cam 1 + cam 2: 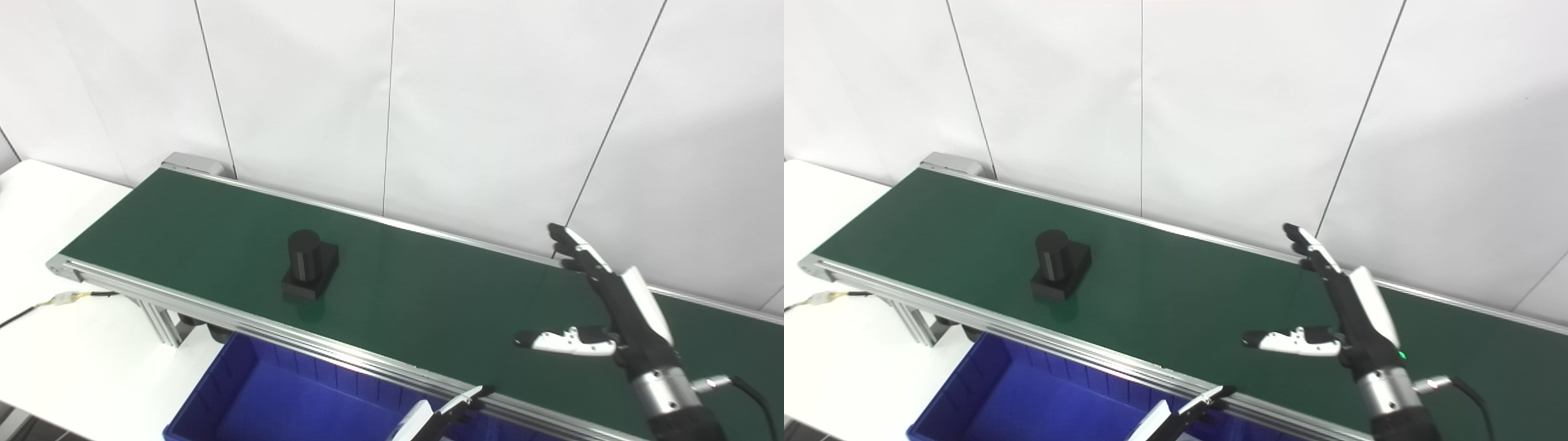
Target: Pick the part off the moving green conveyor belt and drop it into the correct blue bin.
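Sitting upright on the green conveyor belt [184, 226], the black part [309, 264] rests left of centre (blue bin [269, 398] below). My left hand [438, 416] barely shows, state unclear. My right hand [603, 306] hovers open, empty.

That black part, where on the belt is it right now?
The black part sits on the left stretch of the green conveyor belt, about midway between its rails above the blue bin, well left of the open right robot hand.

Matt black part [309, 264], brushed-metal rail [343, 352]
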You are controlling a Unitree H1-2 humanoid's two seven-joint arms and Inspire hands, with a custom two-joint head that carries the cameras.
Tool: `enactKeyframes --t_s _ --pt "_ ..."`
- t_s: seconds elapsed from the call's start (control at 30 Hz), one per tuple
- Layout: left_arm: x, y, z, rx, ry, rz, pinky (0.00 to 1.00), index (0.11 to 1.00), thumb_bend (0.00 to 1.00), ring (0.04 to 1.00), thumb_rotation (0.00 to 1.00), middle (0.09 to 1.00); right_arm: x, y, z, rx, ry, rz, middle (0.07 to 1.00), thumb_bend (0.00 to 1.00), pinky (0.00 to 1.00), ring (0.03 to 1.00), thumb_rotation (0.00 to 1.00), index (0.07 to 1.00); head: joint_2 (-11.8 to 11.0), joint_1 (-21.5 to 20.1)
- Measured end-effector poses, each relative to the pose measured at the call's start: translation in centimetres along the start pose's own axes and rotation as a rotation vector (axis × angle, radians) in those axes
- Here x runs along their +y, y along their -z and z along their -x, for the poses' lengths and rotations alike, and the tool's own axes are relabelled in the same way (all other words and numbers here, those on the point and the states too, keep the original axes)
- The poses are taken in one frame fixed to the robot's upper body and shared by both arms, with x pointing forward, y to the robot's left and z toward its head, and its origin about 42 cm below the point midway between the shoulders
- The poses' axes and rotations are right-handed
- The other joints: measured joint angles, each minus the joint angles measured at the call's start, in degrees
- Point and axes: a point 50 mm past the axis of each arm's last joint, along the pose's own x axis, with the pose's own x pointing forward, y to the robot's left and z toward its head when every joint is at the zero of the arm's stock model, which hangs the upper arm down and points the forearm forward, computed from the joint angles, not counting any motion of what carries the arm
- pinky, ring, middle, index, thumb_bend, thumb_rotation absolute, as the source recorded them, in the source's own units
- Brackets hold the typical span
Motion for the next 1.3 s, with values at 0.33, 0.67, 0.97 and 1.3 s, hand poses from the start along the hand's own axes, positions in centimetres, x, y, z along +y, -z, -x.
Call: enactKeyframes --t_s 0.33,0.67,0.97,1.3 --pt "0.1 -0.1 0.0 -0.005 -0.015 -0.003 0.72 0.938 1.00 0.837 0.42 0.907 1.0 -0.5 -2.9 0.020 -0.056 0.044 0.935 0.90 0.84 0.904 0.33 0.933 0.27 -0.18" --pt "0.4 -1.0 -0.3 -0.044 -0.023 0.001 0.77 0.955 1.00 0.866 0.46 0.921 2.7 -0.3 -5.2 0.045 -0.102 0.031 0.903 0.91 0.76 0.814 0.33 0.930 0.35 0.35" --pt "0.7 -1.7 0.4 -0.074 -0.028 0.001 0.85 0.955 1.00 0.900 0.45 0.931 3.8 -0.2 -6.8 0.064 -0.126 0.026 0.914 0.93 0.69 0.833 0.37 0.925 0.26 0.44" --pt "0.7 -2.0 1.2 -0.083 -0.040 -0.001 0.88 0.954 1.00 0.927 0.47 0.948 5.3 -0.1 -8.9 0.091 -0.162 0.023 0.902 0.95 0.80 0.875 0.38 0.920 0.35 0.00"
